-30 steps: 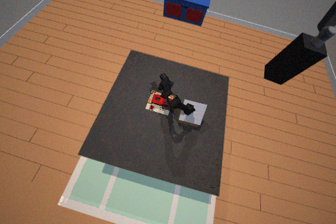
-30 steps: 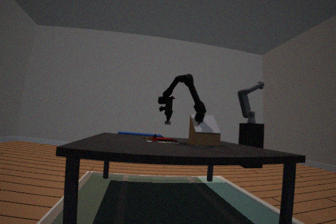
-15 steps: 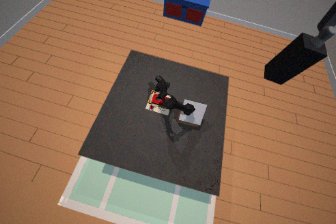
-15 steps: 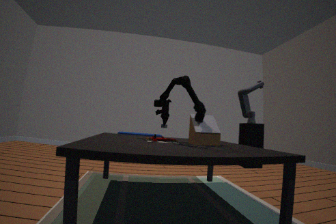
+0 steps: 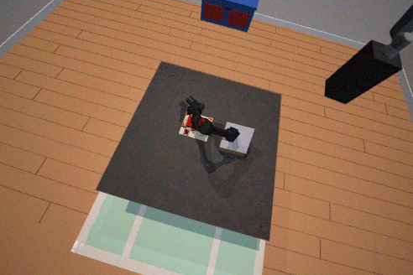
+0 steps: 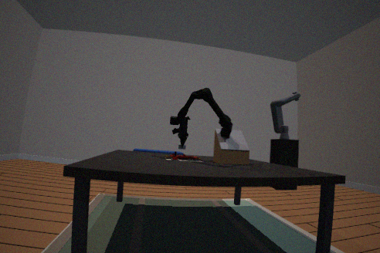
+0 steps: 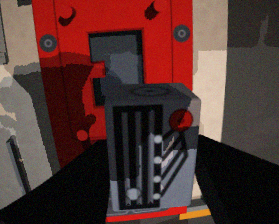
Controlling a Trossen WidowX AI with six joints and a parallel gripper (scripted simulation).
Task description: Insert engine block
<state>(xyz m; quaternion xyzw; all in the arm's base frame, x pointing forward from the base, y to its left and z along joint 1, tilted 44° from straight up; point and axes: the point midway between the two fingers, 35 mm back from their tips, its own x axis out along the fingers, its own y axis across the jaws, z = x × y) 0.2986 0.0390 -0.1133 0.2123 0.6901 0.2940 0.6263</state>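
Gripper [image 6: 182,144] [image 7: 150,147] closed partway on the grey engine block [image 6: 181,146] [image 7: 152,150], held above the red car body [image 6: 185,156] [image 7: 65,105].

Black fingers flank the block on both sides in the wrist view, its striped face and red disc showing; the exterior view has it raised clear of the table [image 5: 168,174] [image 6: 205,173]. Beyond the block in the wrist view, the car body's opening [image 7: 125,60] is dark-edged, with a small red rib [image 7: 99,70] jutting in from one side; no engine block sits in it, though the block hides its near end.
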